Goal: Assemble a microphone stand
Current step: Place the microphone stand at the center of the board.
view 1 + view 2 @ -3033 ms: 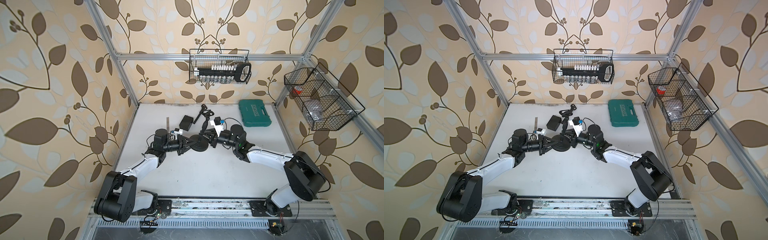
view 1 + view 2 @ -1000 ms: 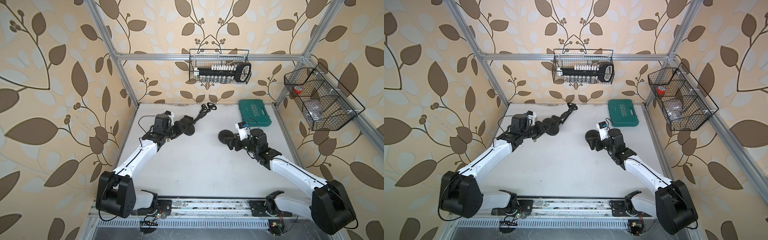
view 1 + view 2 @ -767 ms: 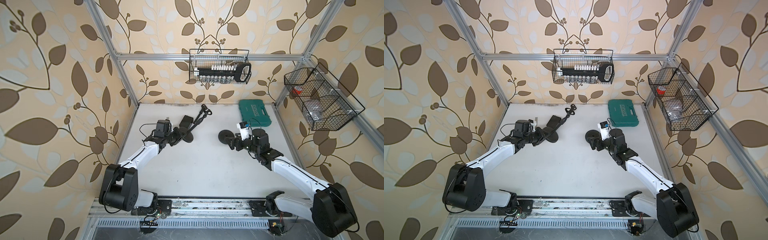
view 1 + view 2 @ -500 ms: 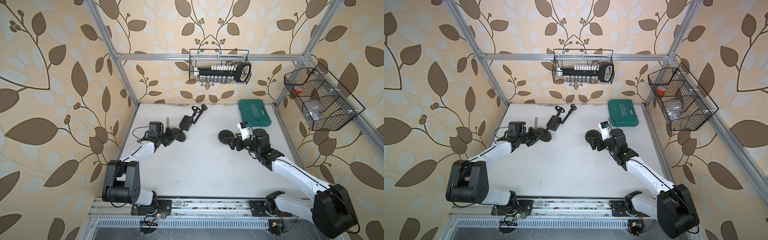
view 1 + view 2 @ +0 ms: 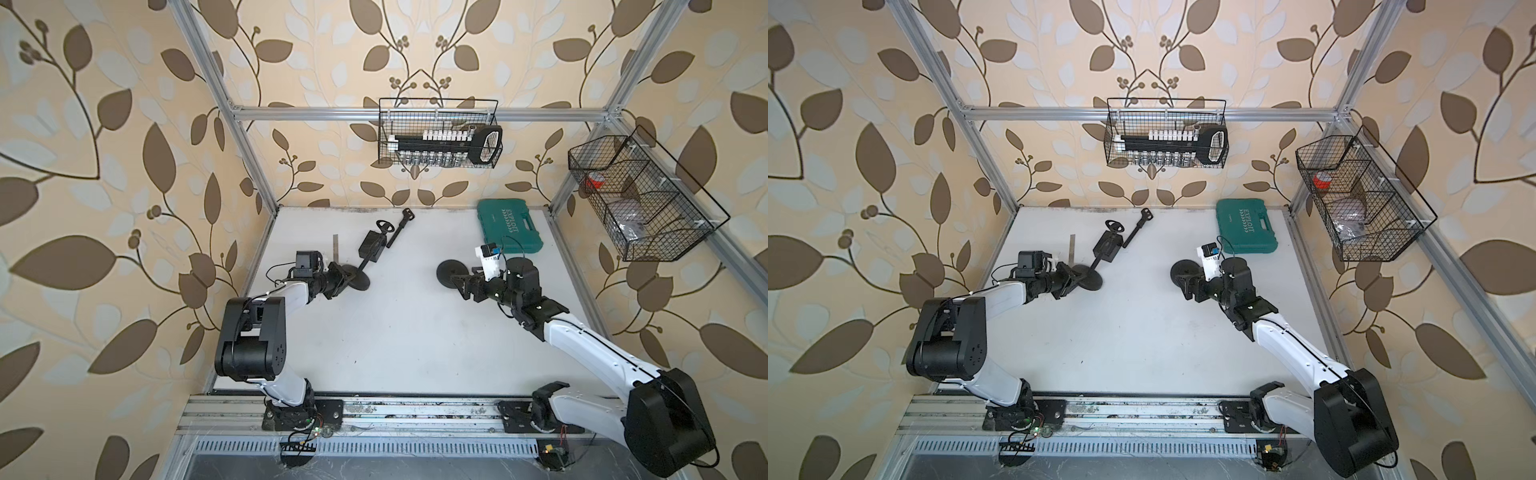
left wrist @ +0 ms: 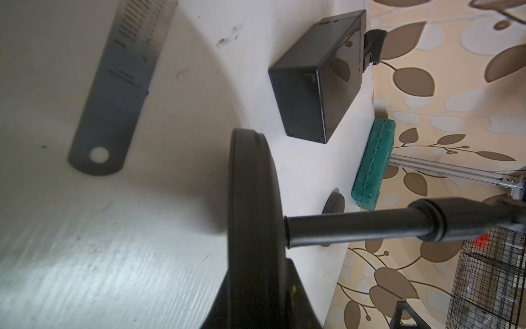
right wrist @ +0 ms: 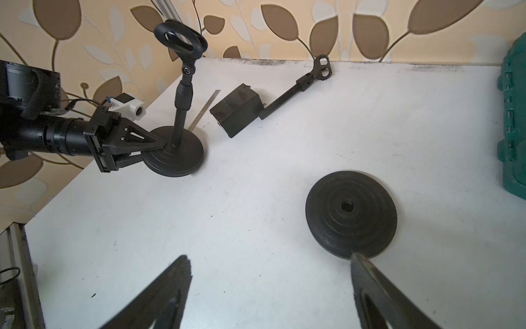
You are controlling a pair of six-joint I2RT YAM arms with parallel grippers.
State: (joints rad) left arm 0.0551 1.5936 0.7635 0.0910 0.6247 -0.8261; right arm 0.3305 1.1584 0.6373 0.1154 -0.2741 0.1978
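Note:
A black microphone stand is held tilted above the back left of the table: round base (image 5: 360,281) (image 7: 178,161), pole (image 7: 180,114), and clip (image 7: 180,35) on top. My left gripper (image 5: 343,279) (image 5: 1075,277) (image 6: 256,284) is shut on the base's rim, one finger above it and one below. A second black base disc (image 5: 450,272) (image 5: 1183,272) (image 7: 351,215) lies flat, its centre hole bare. My right gripper (image 5: 461,286) (image 7: 269,257) hovers open just in front of it, one fingertip (image 7: 358,262) at the disc's edge. A loose black rod (image 5: 397,232) (image 7: 287,96) lies near the back wall.
A black box (image 5: 371,245) (image 6: 316,82) and a steel ruler (image 5: 336,248) (image 6: 113,94) lie behind the stand. A green tool case (image 5: 510,226) sits at the back right. Wire baskets hang on the back wall (image 5: 438,139) and the right wall (image 5: 640,199).
My left arm has carried the stand leftward and down, and its base is now by the ruler. The right arm has moved rightward and down and opened its gripper; the loose disc has stayed put.

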